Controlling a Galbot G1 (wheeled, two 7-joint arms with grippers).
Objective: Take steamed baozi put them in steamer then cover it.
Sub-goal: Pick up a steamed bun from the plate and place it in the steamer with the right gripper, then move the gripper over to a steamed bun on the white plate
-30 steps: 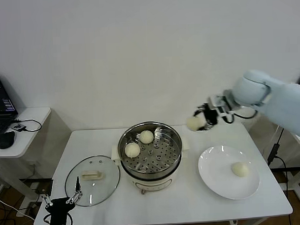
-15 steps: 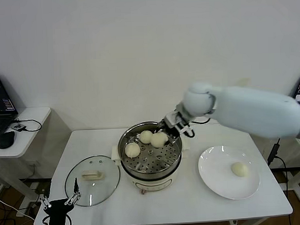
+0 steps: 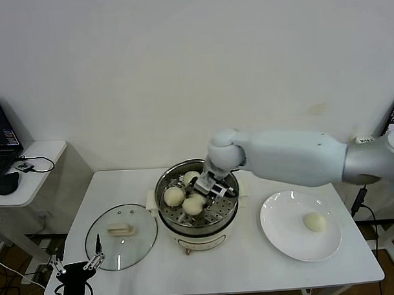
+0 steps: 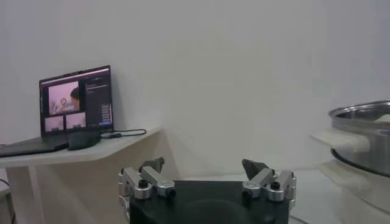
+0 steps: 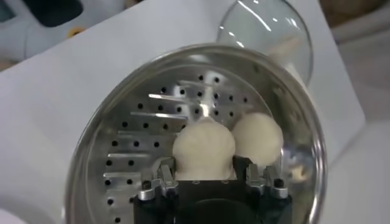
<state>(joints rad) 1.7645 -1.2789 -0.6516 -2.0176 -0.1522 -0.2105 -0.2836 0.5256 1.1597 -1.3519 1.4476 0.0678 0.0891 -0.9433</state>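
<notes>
The steamer (image 3: 216, 219) stands mid-table, its perforated tray (image 5: 140, 140) showing. My right gripper (image 3: 197, 199) reaches down into it, shut on a cream-white baozi (image 5: 203, 149) just above the tray. That baozi sits close beside another one (image 5: 259, 137). In the head view two loose baozi (image 3: 173, 195) (image 3: 190, 177) lie in the steamer by the held one (image 3: 193, 204). One more baozi (image 3: 314, 222) rests on the white plate (image 3: 284, 228). The glass cover (image 3: 121, 236) lies flat on the table, left of the steamer. My left gripper (image 3: 75, 265) hangs open at the table's front left corner.
A side desk (image 3: 35, 153) with a laptop (image 4: 76, 100) and a mouse (image 3: 7, 183) stands to the left of the table. The steamer's rim (image 4: 365, 131) shows from the left wrist. My right arm spans the space over the table's back right.
My right arm has swung left from beside the plate to over the steamer and lowered the baozi into it. The left arm has stayed put.
</notes>
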